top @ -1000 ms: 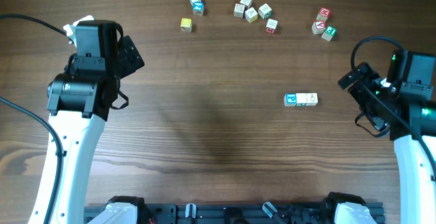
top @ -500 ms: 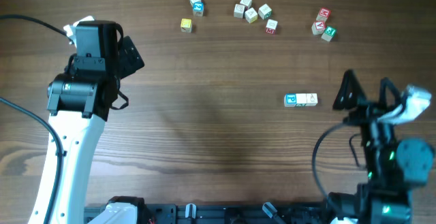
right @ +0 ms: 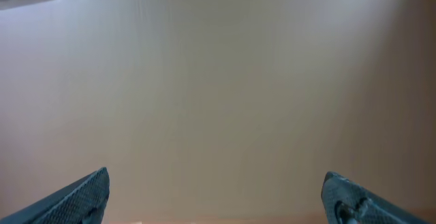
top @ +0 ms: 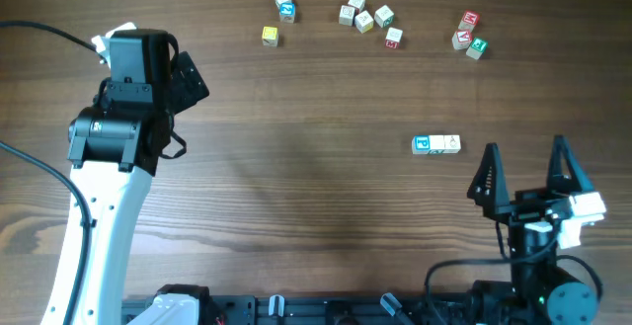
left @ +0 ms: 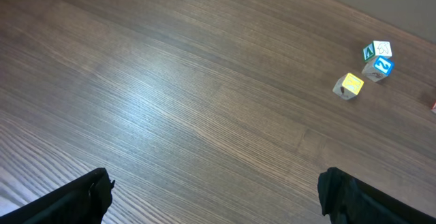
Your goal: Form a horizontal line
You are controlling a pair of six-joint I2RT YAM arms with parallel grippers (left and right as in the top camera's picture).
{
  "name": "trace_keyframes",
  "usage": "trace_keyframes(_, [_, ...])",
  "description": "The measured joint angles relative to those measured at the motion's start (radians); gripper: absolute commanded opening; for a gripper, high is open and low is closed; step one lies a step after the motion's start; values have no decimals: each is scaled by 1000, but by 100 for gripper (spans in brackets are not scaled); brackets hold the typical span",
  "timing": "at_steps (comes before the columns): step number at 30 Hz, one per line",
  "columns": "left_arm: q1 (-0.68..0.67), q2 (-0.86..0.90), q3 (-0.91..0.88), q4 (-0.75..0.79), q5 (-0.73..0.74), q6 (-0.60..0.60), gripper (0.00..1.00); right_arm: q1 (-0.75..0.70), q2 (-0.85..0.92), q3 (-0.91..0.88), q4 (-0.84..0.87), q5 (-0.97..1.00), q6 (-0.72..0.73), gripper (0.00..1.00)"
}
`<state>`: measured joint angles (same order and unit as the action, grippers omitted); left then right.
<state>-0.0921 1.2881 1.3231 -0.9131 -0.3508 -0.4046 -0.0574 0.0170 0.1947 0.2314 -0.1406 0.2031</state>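
Right of centre on the table (top: 316,187), the line (top: 436,144) is three touching cubes, well apart from the loose cubes (top: 365,17) at the far edge. My right claw (top: 525,159) stands wide apart and empty, its camera showing only blur. Coming down blind, I could knock the line askew. My left claw (left: 214,200) gapes too.

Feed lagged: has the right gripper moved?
Yes. The right gripper turned: it pointed in from the right edge, now points away from the near edge, still right of the row.

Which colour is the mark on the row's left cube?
Blue, on the left cube; it shows clearest in the overhead view.
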Motion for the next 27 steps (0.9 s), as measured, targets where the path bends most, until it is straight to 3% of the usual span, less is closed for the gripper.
trace_keyframes(1, [0,0,0,-1,0,0,100,0,-1,-76,142,5,1,100])
trace_keyframes(3, [0,0,0,-1,0,0,100,0,-3,-159,236,8,9,100])
trace_keyframes(7, [0,0,0,0,0,0,100,2,-3,-189,222,44,39,100])
trace_keyframes(20, [0,0,0,0,0,0,100,2,-6,-188,-212,148,44,100])
trace_keyframes(27, [0,0,0,0,0,0,100,2,-6,-188,-226,145,-45,100])
